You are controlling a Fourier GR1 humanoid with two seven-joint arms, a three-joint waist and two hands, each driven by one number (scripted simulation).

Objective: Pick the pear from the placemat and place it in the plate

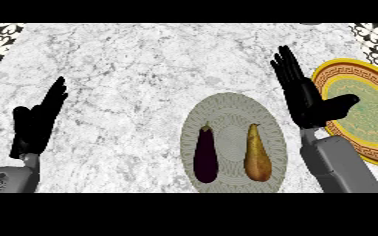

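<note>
Two forearms and two hands make up all that shows of the body. Each forearm is a smooth, boxy grey shell with softly rounded edges and no visible cables or screws. The right forearm (341,164) narrows to a slimmer grey wrist just below the right hand (304,97). That hand is matte black throughout, with long slender fingers and a thicker, blunt thumb. The left hand (35,122) is the same plain black, set on the left forearm (16,179).

Pear (257,153) on placemat (233,105), left of plate (322,75)
</note>
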